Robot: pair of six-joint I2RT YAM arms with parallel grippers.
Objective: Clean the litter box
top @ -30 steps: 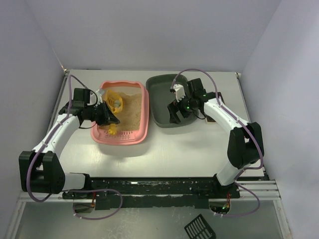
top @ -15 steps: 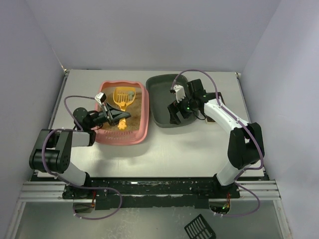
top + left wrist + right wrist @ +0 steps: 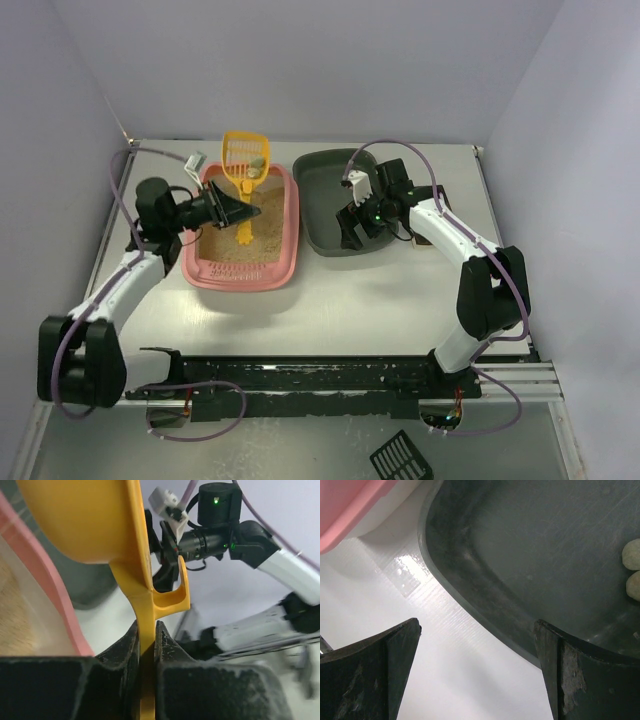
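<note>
Risen toward twelve o'clock, yellow scoop [image 3: 245,157] sits clamped in left gripper [image 3: 243,212] over litter box [image 3: 292,232]; right gripper [image 3: 350,236] gapes (white table [image 3: 380,300], pale walls [image 3: 300,60]).

I've got a pale grey table [image 3: 380,300], walled on three sides. Two trays sit directly on it in the far half. The pink litter box [image 3: 240,277] is left of centre and the dark grey tray [image 3: 322,205] is just beside it on the right. They're not touching: the right wrist view shows bare tabletop between their near corners. A black rail [image 3: 300,378] runs along the near edge.
</note>
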